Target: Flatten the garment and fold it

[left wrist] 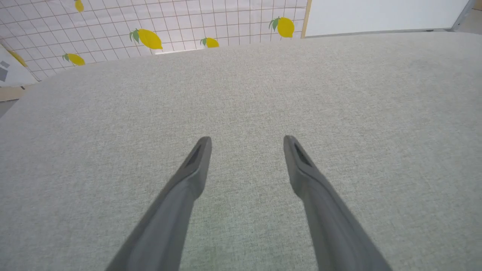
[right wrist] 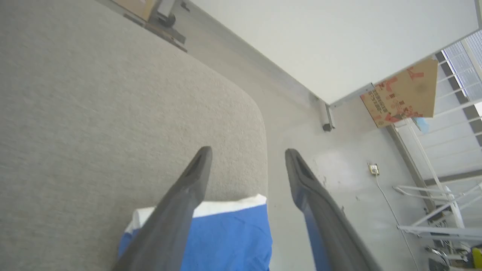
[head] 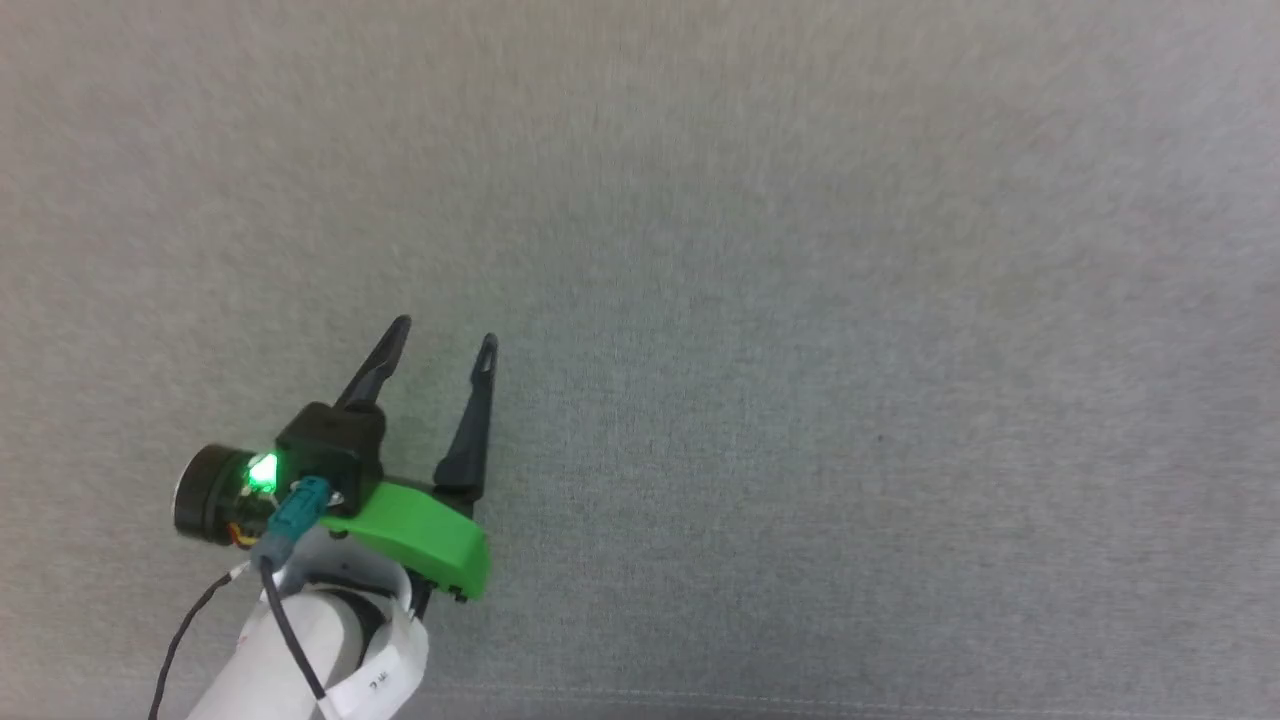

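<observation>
Soft, diffuse light falls evenly on the grey woven fabric surface [head: 800, 300], leaving almost no shadows. The head view is slightly grainy and soft. A small green indicator light [head: 263, 472] glows brightly behind the left gripper [head: 444, 331]. Both wrist views bow straight edges. The right wrist view is smeared and washes out at its upper right corner.

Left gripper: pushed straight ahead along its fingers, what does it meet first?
Probably just the grey tabletop; nothing stands ahead of the open left gripper, though its height above the surface is unclear.
</observation>
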Motion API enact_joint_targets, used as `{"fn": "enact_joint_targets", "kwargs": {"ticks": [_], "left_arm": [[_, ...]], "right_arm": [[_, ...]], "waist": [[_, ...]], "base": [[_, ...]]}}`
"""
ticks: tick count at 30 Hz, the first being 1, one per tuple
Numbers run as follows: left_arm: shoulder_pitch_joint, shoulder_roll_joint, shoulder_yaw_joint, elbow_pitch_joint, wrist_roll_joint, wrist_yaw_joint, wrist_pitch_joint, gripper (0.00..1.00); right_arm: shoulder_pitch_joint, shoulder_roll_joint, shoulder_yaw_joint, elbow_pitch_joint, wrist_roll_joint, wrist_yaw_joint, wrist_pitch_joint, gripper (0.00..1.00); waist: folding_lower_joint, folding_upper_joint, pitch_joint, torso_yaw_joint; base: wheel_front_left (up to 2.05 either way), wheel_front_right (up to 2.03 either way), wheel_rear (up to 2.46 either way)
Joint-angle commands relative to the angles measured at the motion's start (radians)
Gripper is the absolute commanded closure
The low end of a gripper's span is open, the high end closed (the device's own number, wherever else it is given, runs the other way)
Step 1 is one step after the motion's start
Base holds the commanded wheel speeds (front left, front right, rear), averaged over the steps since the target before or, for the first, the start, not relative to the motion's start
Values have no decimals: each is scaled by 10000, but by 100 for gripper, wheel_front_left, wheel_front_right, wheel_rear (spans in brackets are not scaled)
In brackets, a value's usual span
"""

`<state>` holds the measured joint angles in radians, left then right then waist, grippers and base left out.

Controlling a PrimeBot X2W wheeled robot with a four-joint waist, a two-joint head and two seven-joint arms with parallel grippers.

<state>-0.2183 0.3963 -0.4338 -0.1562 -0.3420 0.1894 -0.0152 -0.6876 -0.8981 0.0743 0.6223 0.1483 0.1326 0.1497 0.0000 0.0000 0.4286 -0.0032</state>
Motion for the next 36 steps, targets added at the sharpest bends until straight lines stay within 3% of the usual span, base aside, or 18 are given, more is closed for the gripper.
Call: {"fn": "enact_joint_targets", "kwargs": {"ticks": [1, 6, 15, 22, 30, 36], "left_arm": [[147, -6, 107, 90, -105, 93, -65, 0], [486, 70, 441, 267, -411, 292, -90, 0], [843, 389, 790, 399, -511, 547, -71, 0], [1128, 615, 779, 326, -394, 652, -60, 0], [1349, 688, 605, 440, -303, 618, -215, 0], [1432, 650, 448, 586, -490, 431, -169, 0]], "right_arm": [[-212, 240, 200, -213, 293, -19, -220, 0], [-240, 950, 741, -1104, 1155, -19, -1124, 0], [1080, 2696, 384, -2909, 1963, -19, -2176, 0], [3355, 4712, -1007, -4767, 1569, -19, -2496, 0], [6132, 7225, -2270, -6642, 472, -19, -2111, 0], [7234, 7992, -2287, -7220, -19, -19, -1994, 0]], "waist": [[0, 0, -1707, -144], [0, 0, -2639, -40], [0, 0, -3506, 76], [0, 0, -3731, 109], [0, 0, -3765, 155], [0, 0, -3780, 143]], "base": [[0, 0, 0], [0, 0, 0], [0, 0, 0], [0, 0, 0], [0, 0, 0], [0, 0, 0]]}}
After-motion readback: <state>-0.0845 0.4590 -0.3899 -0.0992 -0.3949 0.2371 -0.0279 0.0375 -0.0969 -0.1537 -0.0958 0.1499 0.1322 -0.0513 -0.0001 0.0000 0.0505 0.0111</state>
